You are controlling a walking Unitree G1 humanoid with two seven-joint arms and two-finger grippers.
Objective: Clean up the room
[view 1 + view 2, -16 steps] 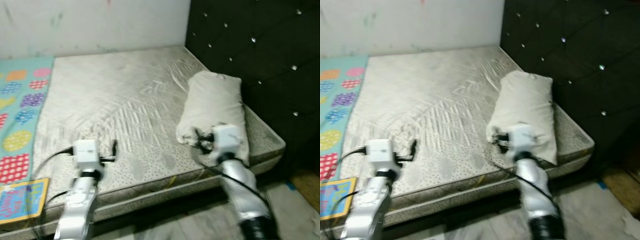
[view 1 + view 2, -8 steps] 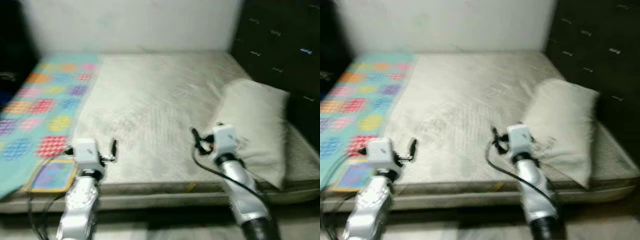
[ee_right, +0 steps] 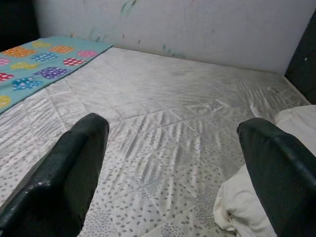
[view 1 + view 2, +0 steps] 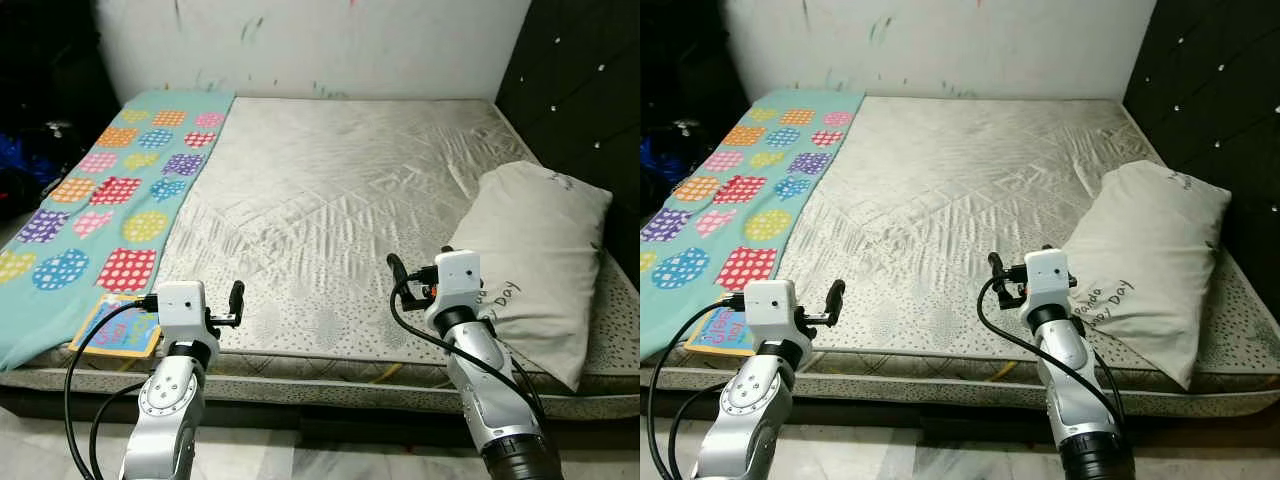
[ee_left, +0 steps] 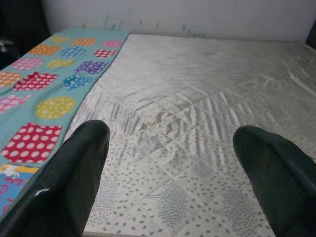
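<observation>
Bed point(image 4: 340, 200) faced; left end effector point(image 5: 173, 173) and right end effector point(image 3: 173, 173) held wide open, empty; book point(image 4: 118, 327) judged next, reach needed

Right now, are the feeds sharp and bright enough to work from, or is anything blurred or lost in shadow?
Both eye views are sharp and evenly lit across the mattress and pillow; the far left corner by the blanket is too dark to read. In both wrist views the bed is clear, while the near black fingers loom large and soft.
</observation>
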